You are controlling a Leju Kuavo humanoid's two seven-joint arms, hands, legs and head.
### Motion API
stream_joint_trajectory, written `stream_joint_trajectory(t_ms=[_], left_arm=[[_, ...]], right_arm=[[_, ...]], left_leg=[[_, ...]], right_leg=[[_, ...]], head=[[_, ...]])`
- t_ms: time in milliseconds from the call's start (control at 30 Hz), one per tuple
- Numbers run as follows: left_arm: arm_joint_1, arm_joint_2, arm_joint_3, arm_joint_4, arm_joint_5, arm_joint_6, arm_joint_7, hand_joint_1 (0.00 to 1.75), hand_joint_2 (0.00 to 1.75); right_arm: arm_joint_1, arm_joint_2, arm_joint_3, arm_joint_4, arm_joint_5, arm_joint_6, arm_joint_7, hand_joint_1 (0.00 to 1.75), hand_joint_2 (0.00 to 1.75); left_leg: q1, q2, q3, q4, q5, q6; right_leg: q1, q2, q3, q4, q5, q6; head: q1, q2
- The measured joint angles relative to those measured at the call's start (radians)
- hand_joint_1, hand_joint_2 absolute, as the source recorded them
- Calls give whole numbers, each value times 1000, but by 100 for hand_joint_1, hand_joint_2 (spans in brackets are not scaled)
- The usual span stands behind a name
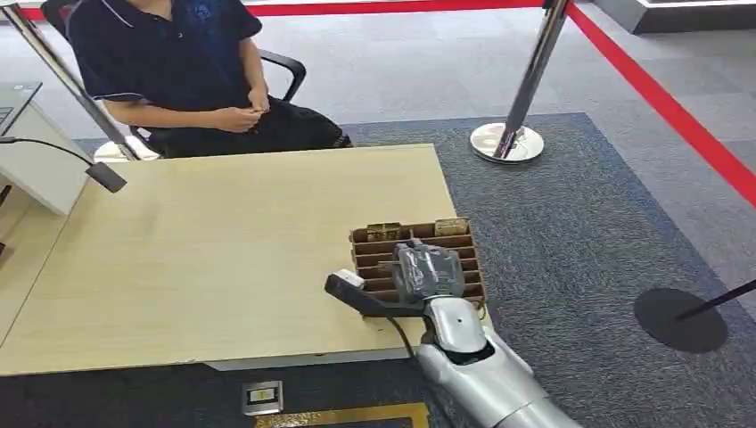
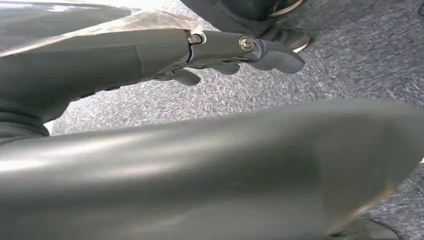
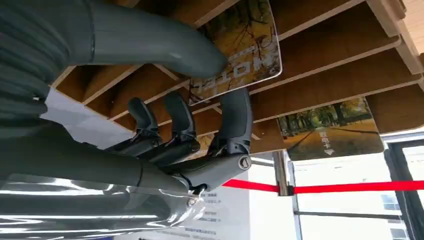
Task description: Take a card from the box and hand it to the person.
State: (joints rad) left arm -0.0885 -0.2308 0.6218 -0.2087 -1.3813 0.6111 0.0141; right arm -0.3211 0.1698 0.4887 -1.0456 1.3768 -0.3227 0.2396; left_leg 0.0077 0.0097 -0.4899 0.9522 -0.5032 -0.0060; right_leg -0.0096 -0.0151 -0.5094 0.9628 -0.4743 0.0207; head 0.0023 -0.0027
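A: Head view: the right robot hand (image 1: 426,270) sits over the slotted wooden box (image 1: 375,246) at the lower right of the desk (image 1: 223,259). It hides the slots beneath.

B: Is it gripping a card?

A: The right wrist view answers that: thumb and fingers (image 3: 235,120) pinch one card (image 3: 245,45) standing in a slot, upper centre of the frame. Its print is partly covered by the thumb. A second card (image 3: 330,130) stands in another slot, centre right.

B: The left robot hand (image 2: 225,52)?

A: Upper centre of the left wrist view, over grey carpet (image 2: 350,60), fingers loosely apart, holding nothing. Its blurred grey thumb blocks the lower frame.

B: The person (image 1: 178,62)?

A: Seated at the upper left, cut off at the top edge.
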Motion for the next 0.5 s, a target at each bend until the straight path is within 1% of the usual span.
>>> stream_joint_trajectory(t_ms=[33,67,100,133,233,433,500], left_arm=[[0,0,0,0,1,0,0,0,0],[0,0,0,0,2,0,0,0,0],[0,0,0,0,4,0,0,0,0],[0,0,0,0,4,0,0,0,0],[0,0,0,0,4,0,-1,0,0],[0,0,0,0,3,0,-6,0,0],[0,0,0,0,4,0,-7,0,0]], right_arm=[[0,0,0,0,3,0,0,136,175],[0,1,0,0,5,0,0,150,175],[0,1,0,0,5,0,0,154,175],[0,1,0,0,6,0,0,152,175],[0,3,0,0,8,-2,0,154,175],[8,3,0,-21,8,-11,-8,166,175],[14,3,0,-30,8,-14,-10,162,175]], left_leg=[[0,0,0,0,0,0],[0,0,0,0,0,0],[0,0,0,0,0,0],[0,0,0,0,0,0],[0,0,0,0,0,0],[0,0,0,0,0,0],[0,0,0,0,0,0]], right_leg=[[0,0,0,0,0,0],[0,0,0,0,0,0],[0,0,0,0,0,0],[0,0,0,0,0,0],[0,0,0,0,0,0],[0,0,0,0,0,0],[0,0,0,0,0,0]], head=[[0,0],[0,0],[0,0],[0,0],[0,0],[0,0],[0,0]])
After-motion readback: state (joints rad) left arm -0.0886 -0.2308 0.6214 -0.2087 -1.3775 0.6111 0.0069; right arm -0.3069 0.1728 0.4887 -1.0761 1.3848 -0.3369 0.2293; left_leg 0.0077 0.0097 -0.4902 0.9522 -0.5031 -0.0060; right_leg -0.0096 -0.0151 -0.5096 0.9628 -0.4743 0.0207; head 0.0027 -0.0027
